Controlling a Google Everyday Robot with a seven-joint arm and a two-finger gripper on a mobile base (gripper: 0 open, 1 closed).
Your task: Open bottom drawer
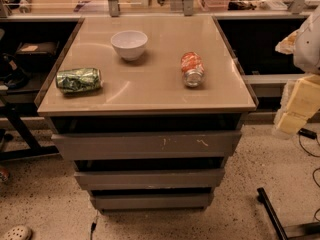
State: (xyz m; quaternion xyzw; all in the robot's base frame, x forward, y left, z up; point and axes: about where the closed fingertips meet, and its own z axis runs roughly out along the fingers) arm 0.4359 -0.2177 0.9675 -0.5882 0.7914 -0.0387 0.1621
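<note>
Bottom drawer (151, 201): closed; you have not reached it.
Gripper (296, 108): off right, well apart, likely pre-approach; fully open.

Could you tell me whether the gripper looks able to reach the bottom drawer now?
Probably yes: the gripper hangs right of the cabinet, and nothing visible blocks the front of the bottom drawer.
</note>
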